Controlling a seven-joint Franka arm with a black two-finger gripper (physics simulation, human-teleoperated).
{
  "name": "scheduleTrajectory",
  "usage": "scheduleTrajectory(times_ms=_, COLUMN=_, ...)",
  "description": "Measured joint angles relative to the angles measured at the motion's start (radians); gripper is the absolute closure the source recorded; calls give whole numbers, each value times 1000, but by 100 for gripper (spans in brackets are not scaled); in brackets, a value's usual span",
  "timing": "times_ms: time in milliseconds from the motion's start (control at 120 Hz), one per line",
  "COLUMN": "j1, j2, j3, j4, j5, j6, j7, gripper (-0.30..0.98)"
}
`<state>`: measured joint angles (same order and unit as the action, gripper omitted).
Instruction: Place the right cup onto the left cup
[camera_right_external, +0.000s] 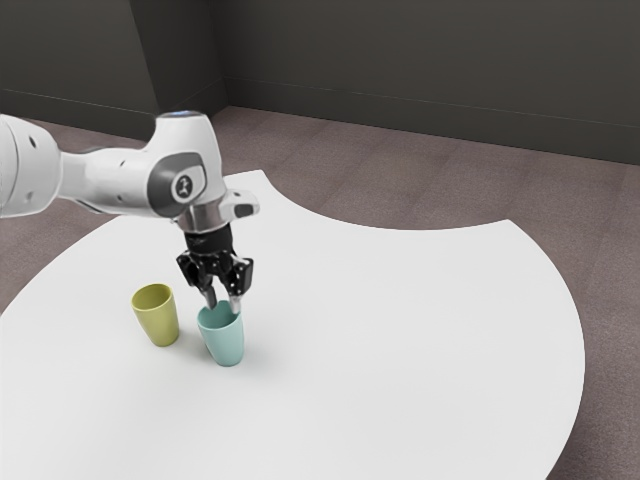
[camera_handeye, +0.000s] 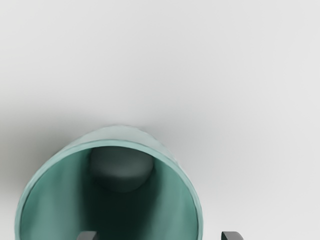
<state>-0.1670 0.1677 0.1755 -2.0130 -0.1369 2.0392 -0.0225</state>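
Beneath the released gripper (camera_right_external: 223, 305), the teal cup (camera_right_external: 226, 345) is seen on the table (camera_right_external: 400, 330); its rim is straddled by parted fingers (camera_handeye: 232, 236), one above the mouth, one outside; a wall pinch seems intended.

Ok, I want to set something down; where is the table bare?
Bare: the table from the teal cup to the edge at the exterior view's right. Crowded: around that cup, with the gripper at its rim, the yellow cup beside.
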Motion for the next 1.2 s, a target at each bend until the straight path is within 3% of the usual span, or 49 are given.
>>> scheduleTrajectory(times_ms=517, j1=-6, j2=69, j3=-10, j4=3, j5=-47, j6=45, j7=-4, gripper=42)
scheduleTrajectory(times_ms=917, j1=-6, j2=72, j3=-10, j4=3, j5=-53, j6=52, j7=-5, gripper=70)
scheduleTrajectory(times_ms=1200, j1=-7, j2=71, j3=-17, j4=3, j5=-49, j6=54, j7=-9, gripper=78)
